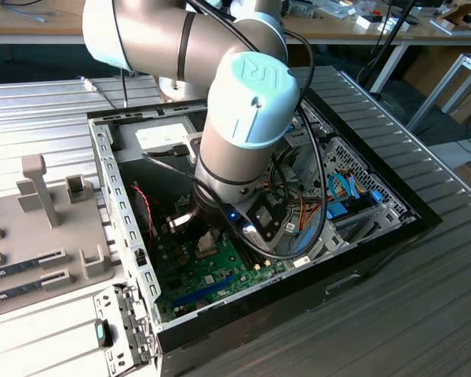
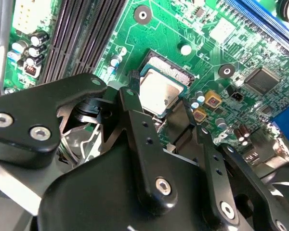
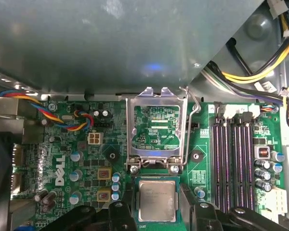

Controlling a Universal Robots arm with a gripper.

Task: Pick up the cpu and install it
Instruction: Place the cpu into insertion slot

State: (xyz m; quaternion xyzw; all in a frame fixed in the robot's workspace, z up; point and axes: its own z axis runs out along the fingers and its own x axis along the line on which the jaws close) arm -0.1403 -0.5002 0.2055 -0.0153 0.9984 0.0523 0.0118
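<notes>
First wrist view is showing the cpu (image 3: pixel 156 200) held just above its square socket on the green motherboard (image 3: pixel 77 139). Its silver top is facing up. The metal socket frame (image 3: pixel 156 130) is standing open just beside the cpu, with its thin lever (image 3: pixel 196 108) tipped up too. So the chip is not yet sitting in place, and the frame is not yet shut over it.

The gripper (image 3: pixel 156 211) is hanging right at the cpu. Its two black fingers (image 3: pixel 122 214) are sitting on either side of the chip, spread apart. They are holding it by its edges. In the second wrist view, the cpu (image 2: pixel 158 94) is showing between the same black fingers (image 2: pixel 135 120).

I think the cpu is light, stiff and thin. It looks easy to hurt underneath, so the safe place to hold it is by its side edges.

The long black memory slots (image 3: pixel 233 163) are lying near the cpu. In the exterior view, the arm (image 1: pixel 243 118) is reaching down into the open computer case (image 1: pixel 118 212).
</notes>
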